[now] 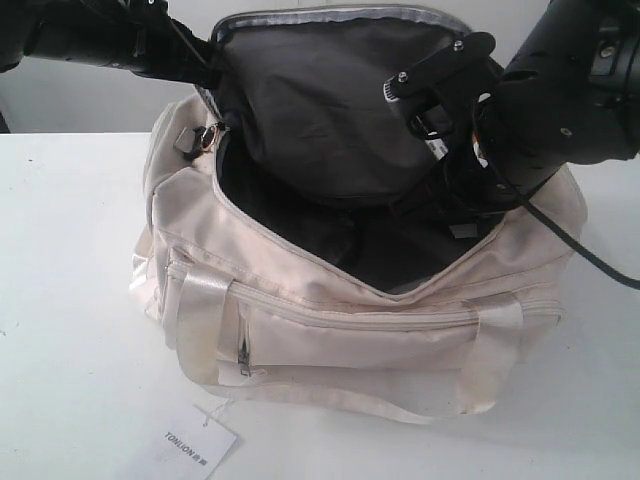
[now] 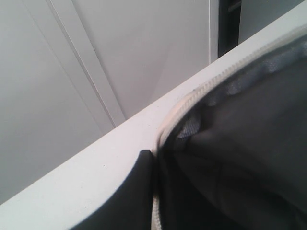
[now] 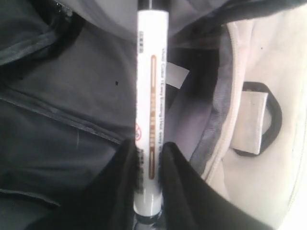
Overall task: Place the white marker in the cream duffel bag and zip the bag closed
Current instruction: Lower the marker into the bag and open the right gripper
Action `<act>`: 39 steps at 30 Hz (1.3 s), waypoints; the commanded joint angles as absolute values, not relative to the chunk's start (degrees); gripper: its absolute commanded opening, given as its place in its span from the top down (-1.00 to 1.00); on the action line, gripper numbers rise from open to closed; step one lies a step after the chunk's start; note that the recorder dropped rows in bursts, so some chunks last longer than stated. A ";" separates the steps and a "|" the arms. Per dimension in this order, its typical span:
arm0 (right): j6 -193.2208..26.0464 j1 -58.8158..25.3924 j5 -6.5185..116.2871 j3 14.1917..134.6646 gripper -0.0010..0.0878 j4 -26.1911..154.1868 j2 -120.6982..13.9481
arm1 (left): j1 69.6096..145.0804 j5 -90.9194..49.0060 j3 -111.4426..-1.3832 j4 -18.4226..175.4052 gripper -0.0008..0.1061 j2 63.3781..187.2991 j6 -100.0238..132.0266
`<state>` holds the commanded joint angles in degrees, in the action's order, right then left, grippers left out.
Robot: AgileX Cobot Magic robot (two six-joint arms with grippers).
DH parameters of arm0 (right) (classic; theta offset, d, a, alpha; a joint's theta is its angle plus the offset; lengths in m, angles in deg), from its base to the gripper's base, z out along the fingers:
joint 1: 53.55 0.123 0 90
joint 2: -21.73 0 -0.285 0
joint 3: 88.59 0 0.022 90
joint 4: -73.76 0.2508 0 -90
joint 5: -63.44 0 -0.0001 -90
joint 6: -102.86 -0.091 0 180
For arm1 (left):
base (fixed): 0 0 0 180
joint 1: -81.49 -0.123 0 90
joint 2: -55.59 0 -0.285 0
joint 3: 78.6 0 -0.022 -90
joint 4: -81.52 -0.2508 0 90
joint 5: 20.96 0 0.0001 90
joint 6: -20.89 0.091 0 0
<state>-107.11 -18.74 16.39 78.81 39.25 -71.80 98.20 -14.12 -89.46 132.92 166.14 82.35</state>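
Shows the cream duffel bag [image 1: 340,345] on a white table [image 1: 70,260], main zip undone, mouth gaping wide. Stands the top flap [image 1: 320,100] up at the bag's back, dark grey lining facing forward. Puts the left gripper [image 1: 198,70] at the flap's left corner, shut on the fabric. From the left wrist, catches two dark fingers, one on each side of the bag's cream zip edge [image 2: 192,93], grey lining beside it.

Pinches the white marker [image 3: 151,105] in the right gripper [image 3: 149,155]: jaws narrow, closed on the barrel near one end, one on each side. Sticks the marker's long free end out beyond the fingertips, dark cap farthest from them, over the dark lining inside the bag's open mouth, near the bag's right end. Sets a black end ring [image 3: 271,120] with its cream tab [image 3: 252,122] on the bag's outer end wall, near the marker but outside the rim. In the exterior view, hides the right gripper's tips inside the bag's right half, marker not made out there.

On the bag's front, shows the front zip pocket [image 1: 350,335] with zip closed and shiny strap handles [image 1: 200,320] draped over it. Lays a white hang tag [image 1: 197,445] flat on the table just before the bag's front left corner.
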 joint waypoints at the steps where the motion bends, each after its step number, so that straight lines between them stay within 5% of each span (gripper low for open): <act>1: -107.11 -18.74 16.24 78.81 0.36 39.25 -71.80 | 98.20 -14.12 -89.46 132.92 0.99 166.14 82.35; 16: -107.11 -18.74 15.48 80.39 0.24 40.57 -67.96 | 98.20 -14.12 -89.46 132.92 0.99 166.14 82.35; 19: -105.49 -18.74 16.85 80.39 0.37 43.30 -65.76 | 98.20 -14.12 -89.46 132.92 0.99 166.14 82.35; 25: -102.81 -18.74 18.07 80.39 0.98 46.18 -62.91 | 98.20 -14.12 -89.46 132.92 0.99 166.14 82.35; 39: -88.98 -19.93 20.39 80.39 0.98 59.90 -60.23 | 98.20 -14.12 -89.46 132.92 0.99 166.14 82.35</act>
